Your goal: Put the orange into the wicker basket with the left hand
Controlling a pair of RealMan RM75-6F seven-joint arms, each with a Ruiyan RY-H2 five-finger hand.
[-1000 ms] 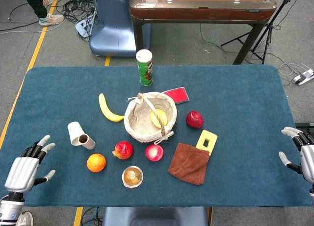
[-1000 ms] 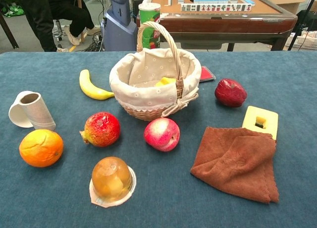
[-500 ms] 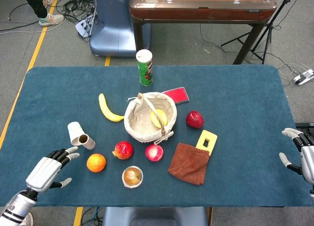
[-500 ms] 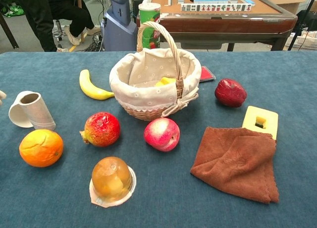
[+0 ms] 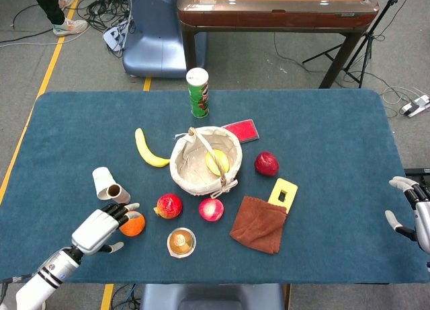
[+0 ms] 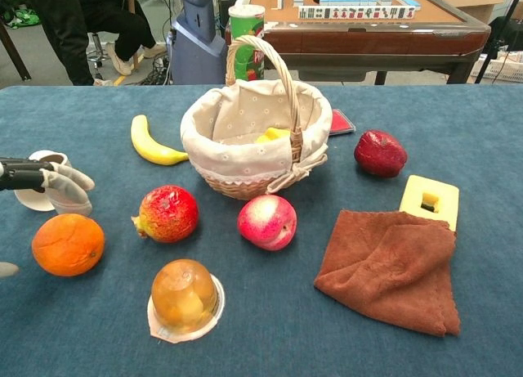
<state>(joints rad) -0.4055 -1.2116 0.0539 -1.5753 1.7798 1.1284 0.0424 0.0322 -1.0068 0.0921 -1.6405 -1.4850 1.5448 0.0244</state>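
The orange (image 5: 135, 224) (image 6: 68, 244) lies on the blue table near the front left. My left hand (image 5: 102, 228) (image 6: 42, 179) hovers just left of it, fingers spread above its top and thumb low at the side, holding nothing. The wicker basket (image 5: 177, 167) (image 6: 245, 174), cloth-lined with an arched handle, stands mid-table to the right and further back, with a yellow fruit inside. My right hand (image 5: 413, 212) stays open at the table's right edge, far from everything.
A white cup with a paper roll (image 5: 109, 185) sits just behind the orange. A pomegranate (image 6: 167, 213) lies between orange and basket, a jelly cup (image 6: 185, 295) to the right of the orange and nearer the front, and a pink apple (image 6: 267, 222) just in front of the basket. A banana (image 5: 149, 150), chips can (image 5: 199, 93), red apple (image 5: 266, 163) and brown cloth (image 5: 259, 222) surround the basket.
My left hand has travelled from the front left corner rightwards to the orange, its fingers now over the fruit. The right hand has barely shifted.
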